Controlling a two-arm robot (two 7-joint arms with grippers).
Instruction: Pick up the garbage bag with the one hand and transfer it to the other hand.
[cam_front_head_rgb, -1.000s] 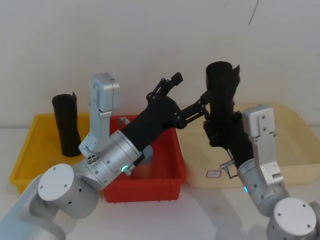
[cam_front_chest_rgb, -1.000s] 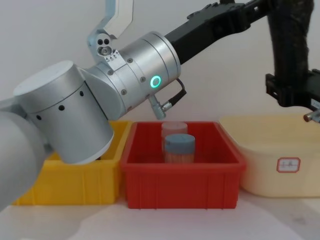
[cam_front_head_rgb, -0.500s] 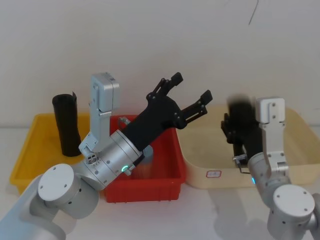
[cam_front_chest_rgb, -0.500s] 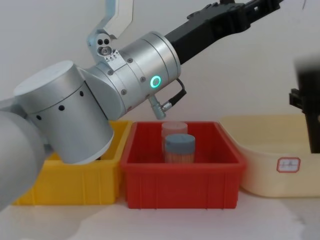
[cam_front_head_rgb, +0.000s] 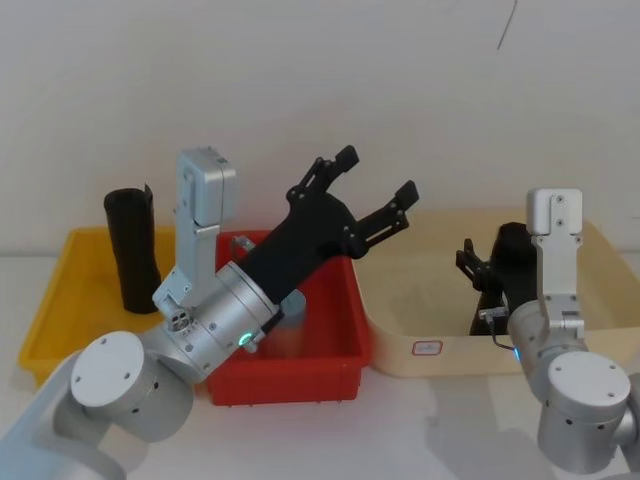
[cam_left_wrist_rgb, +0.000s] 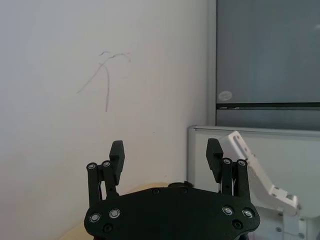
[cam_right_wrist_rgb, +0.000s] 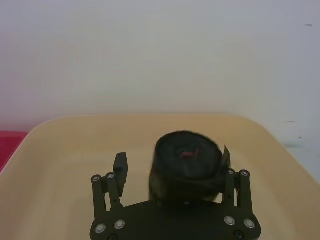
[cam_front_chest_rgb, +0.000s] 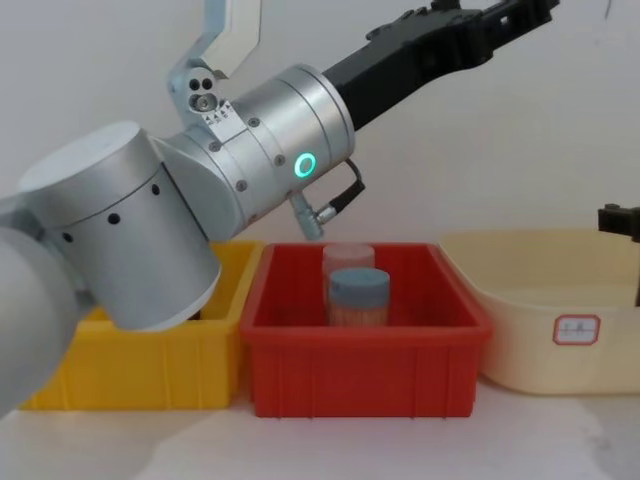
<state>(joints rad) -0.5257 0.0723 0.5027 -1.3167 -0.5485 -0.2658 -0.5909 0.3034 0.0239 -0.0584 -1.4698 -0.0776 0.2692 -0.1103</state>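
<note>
Down in the beige plastic tub (cam_front_head_rgb: 460, 358) now: right gripper (cam_right_wrist_rgb: 175, 167) lowered the matte-black garbage bag roll (cam_front_head_rgb: 512, 250), jaws spread; left gripper (cam_front_head_rgb: 375, 172) open, empty. Handover looks done.

left arm (cam_front_head_rgb: 225, 320) reaches up and forward, angled toward the right side, left gripper (cam_front_head_rgb: 377, 175) high in the air with fingers spread wide. right arm (cam_front_head_rgb: 555, 300) is bent down low, right gripper (cam_right_wrist_rgb: 172, 166) facing forward, fingers apart too
</note>
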